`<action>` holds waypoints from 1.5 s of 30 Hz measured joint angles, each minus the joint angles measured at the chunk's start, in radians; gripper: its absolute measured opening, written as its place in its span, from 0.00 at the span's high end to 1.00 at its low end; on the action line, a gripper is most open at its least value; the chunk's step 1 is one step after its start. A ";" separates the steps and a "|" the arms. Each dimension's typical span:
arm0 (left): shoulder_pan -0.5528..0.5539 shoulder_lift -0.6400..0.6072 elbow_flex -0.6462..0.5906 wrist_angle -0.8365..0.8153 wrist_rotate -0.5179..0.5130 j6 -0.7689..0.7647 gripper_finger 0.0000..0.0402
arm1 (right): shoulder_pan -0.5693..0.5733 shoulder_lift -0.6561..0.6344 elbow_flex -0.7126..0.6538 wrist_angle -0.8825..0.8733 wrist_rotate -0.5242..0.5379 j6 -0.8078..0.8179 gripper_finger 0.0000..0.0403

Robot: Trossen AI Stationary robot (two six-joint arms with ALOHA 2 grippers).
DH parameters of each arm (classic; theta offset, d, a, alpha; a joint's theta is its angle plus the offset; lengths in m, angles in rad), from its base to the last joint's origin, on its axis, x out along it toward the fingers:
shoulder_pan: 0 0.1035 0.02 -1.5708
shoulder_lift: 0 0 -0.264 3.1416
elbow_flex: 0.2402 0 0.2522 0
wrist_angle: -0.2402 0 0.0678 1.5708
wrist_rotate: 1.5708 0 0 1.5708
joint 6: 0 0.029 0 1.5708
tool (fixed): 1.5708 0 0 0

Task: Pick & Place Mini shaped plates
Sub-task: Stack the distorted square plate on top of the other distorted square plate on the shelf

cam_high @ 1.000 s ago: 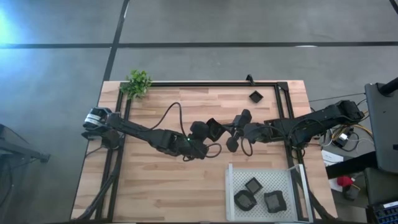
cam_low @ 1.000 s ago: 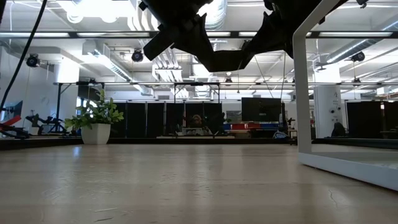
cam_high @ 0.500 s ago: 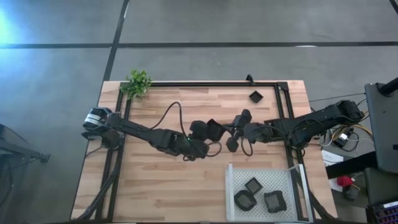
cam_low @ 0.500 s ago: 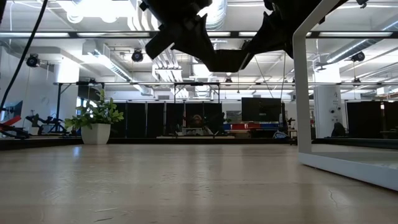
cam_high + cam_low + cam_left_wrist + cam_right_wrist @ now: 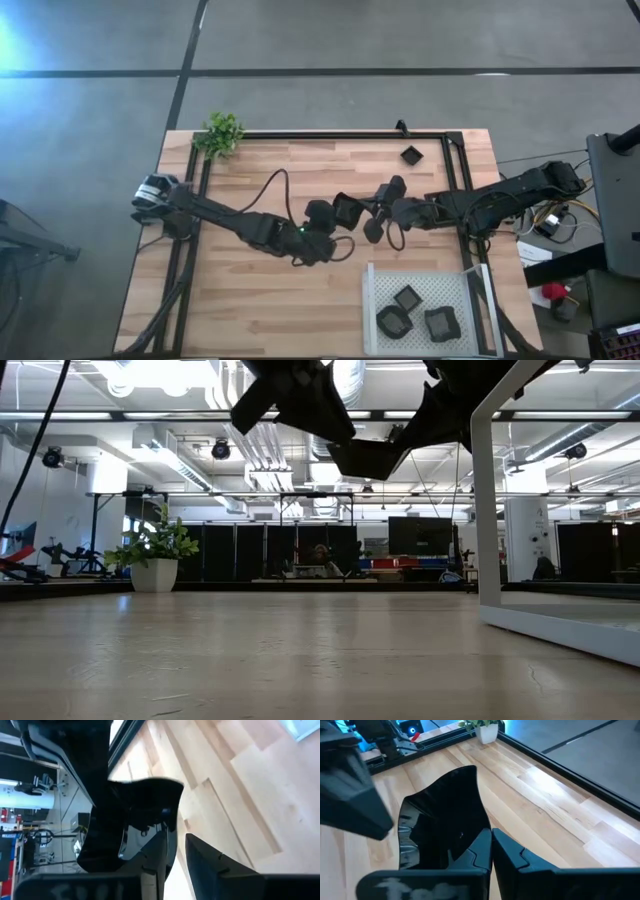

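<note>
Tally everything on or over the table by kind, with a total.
Black mini plates: 5, with one held mid-air, one near the far edge, three in the tray
White perforated tray: 1
Green plant: 1
Total: 7

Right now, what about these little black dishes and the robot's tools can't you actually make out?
- Held plate: the high view is too small to tell its rim shape.
- Left tool: the low view's top edge cuts it off.
- Tray plates: exact shapes too small from above.
- Far plate: tiny, shape unclear.
</note>
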 joint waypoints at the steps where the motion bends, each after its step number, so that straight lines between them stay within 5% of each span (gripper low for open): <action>1: -0.006 0.000 0.003 0.000 0.000 -0.001 0.82 | 0.000 0.000 0.000 -0.002 0.001 0.000 0.98; 9: -0.037 -0.031 0.020 -0.006 -0.063 -0.074 0.82 | 0.000 -0.082 -0.001 -0.115 0.016 0.095 0.98; 16: -0.038 -0.115 0.011 -0.048 -0.189 -0.216 0.82 | 0.059 -0.241 0.000 -0.354 -0.014 0.332 0.98; 22: -0.038 -0.185 0.010 -0.066 -0.308 -0.286 0.82 | 0.157 -0.332 0.010 -0.518 -0.142 0.472 0.98; 36: -0.037 -0.264 0.009 -0.065 -0.325 -0.300 0.82 | 0.410 -0.336 0.050 -0.715 -0.651 0.470 0.98; 45: -0.037 -0.262 0.009 -0.065 -0.328 -0.326 0.82 | 0.608 -0.234 0.044 -0.753 -0.688 0.670 0.98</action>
